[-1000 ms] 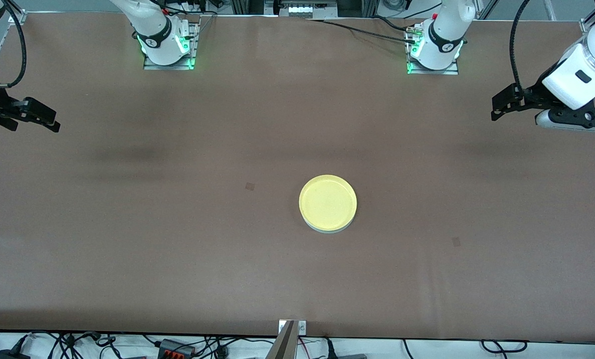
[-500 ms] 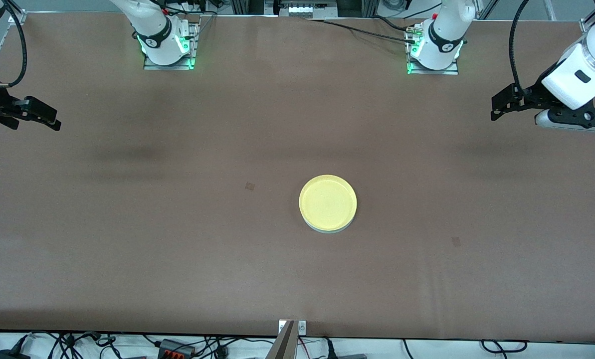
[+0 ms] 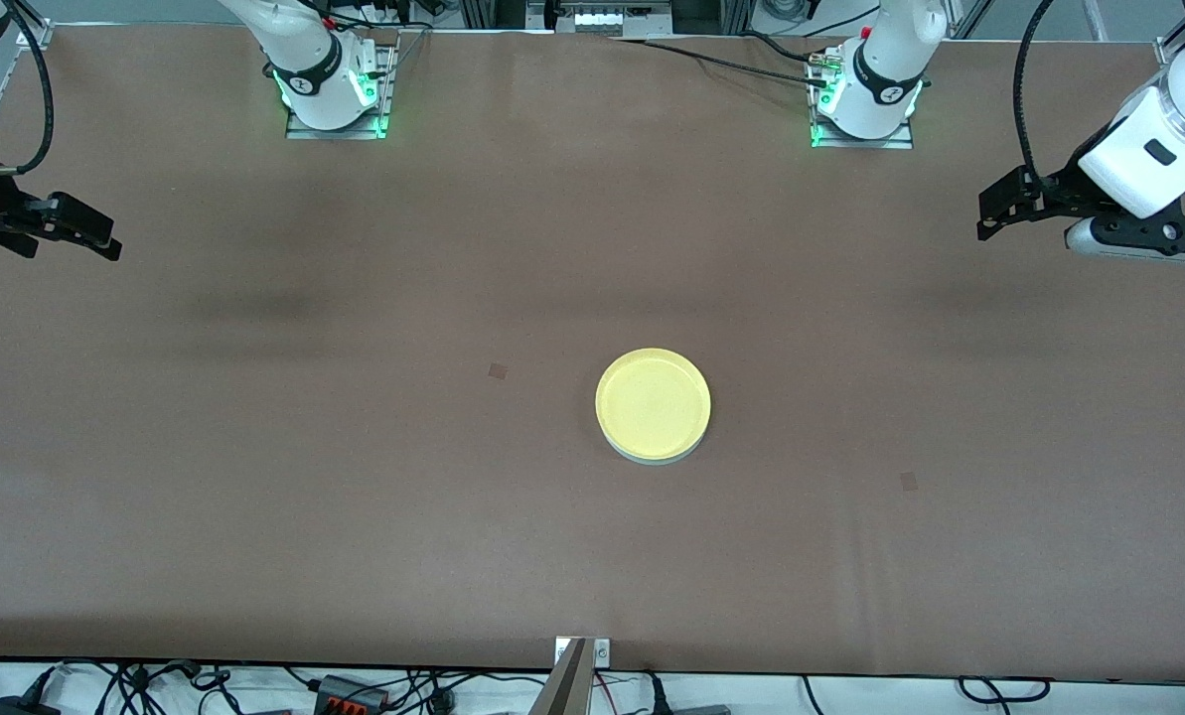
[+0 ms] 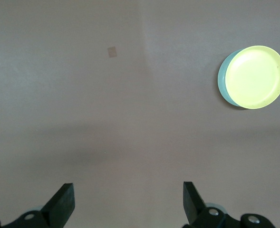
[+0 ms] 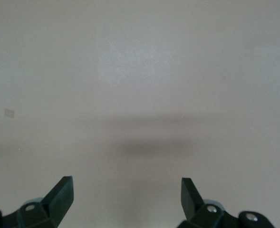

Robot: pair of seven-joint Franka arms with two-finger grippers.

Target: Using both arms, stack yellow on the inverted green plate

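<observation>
The yellow plate (image 3: 653, 401) sits on top of the green plate (image 3: 657, 459) near the middle of the brown table; only a thin pale rim of the green plate shows under it. In the left wrist view the yellow plate (image 4: 255, 76) covers the green plate (image 4: 221, 80), whose edge shows beside it. My left gripper (image 3: 989, 214) is open and empty, up over the left arm's end of the table; it also shows in the left wrist view (image 4: 129, 202). My right gripper (image 3: 95, 238) is open and empty over the right arm's end; it also shows in the right wrist view (image 5: 127, 196).
The two arm bases (image 3: 329, 84) (image 3: 865, 99) stand along the table's edge farthest from the front camera. Small dark marks (image 3: 498, 371) (image 3: 908, 482) lie on the tabletop. Cables run along the table's nearest edge.
</observation>
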